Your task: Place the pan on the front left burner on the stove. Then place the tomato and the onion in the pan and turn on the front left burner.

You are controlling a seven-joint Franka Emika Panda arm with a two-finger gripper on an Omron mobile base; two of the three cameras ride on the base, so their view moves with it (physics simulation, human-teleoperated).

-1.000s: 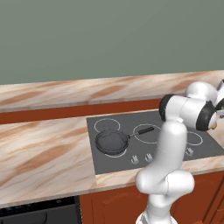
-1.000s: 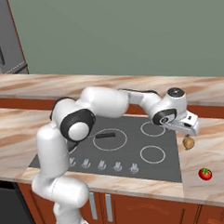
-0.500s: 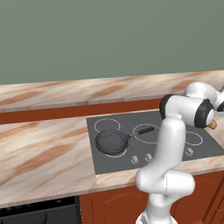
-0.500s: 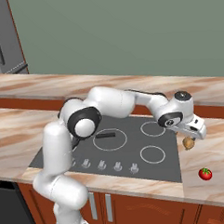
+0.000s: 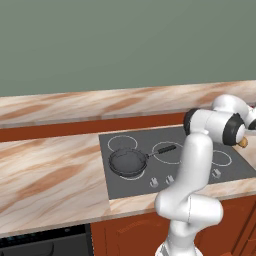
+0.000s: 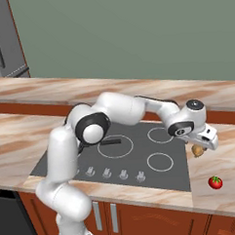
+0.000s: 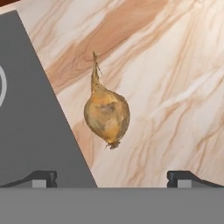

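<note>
Left base view, pan: sits on the stove over the front left burner, handle pointing right and back; judged already placed
Left base view, onion: a sliver of golden brown shows at the arm's far end, right of the stove, well apart from the pan

Right base view, gripper: hangs over the marble counter just beyond the stove's right edge
Right base view, onion: directly under the hand, just beside the cooktop edge; contact cannot be told here
Right base view, tomato: alone on the counter, nearer the front edge, apart from the onion

Hand view, onion: lies on the counter straight ahead, centred between the two tips; long axis runs away from the camera, stalk far, root near, tilted slightly left
Hand view, fingers: spread wide, one tip at each lower corner, holding nothing
Hand view, judgement: a straight descent should straddle the bulb across its width; stove edge lies close on the left
</note>
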